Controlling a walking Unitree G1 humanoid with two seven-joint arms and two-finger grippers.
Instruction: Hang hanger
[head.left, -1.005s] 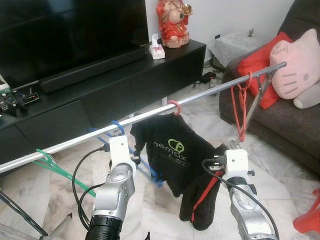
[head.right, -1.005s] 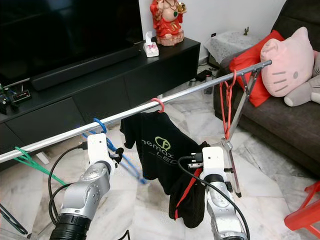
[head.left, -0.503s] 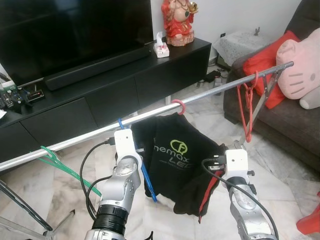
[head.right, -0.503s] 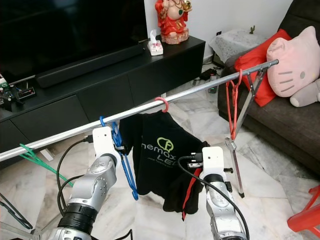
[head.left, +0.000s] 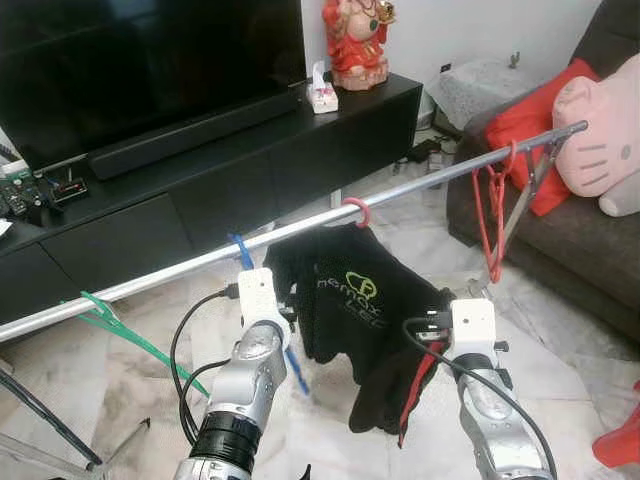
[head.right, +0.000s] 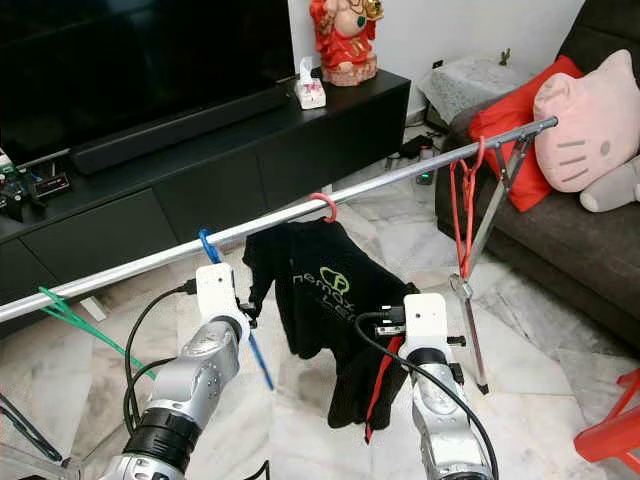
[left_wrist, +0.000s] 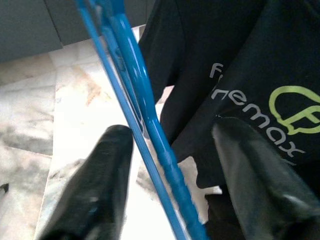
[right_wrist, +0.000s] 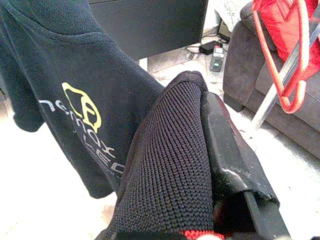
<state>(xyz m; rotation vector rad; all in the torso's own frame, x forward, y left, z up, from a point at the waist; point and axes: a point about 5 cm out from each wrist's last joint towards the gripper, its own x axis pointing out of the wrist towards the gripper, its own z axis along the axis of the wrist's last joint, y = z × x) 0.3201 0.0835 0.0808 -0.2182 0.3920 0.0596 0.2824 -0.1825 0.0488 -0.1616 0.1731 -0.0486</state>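
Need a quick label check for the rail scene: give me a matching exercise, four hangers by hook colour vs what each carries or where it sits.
Column 1:
1. blue hanger
2. pink-hooked hanger
3. red hanger
4. green hanger

Column 2:
A. carries the black T-shirt
B. bare, at the rail's sofa end
C. bare, at the rail's far left end
D. between the left gripper's open fingers

Pairs: 1-D, 2-A, 3-B, 4-C
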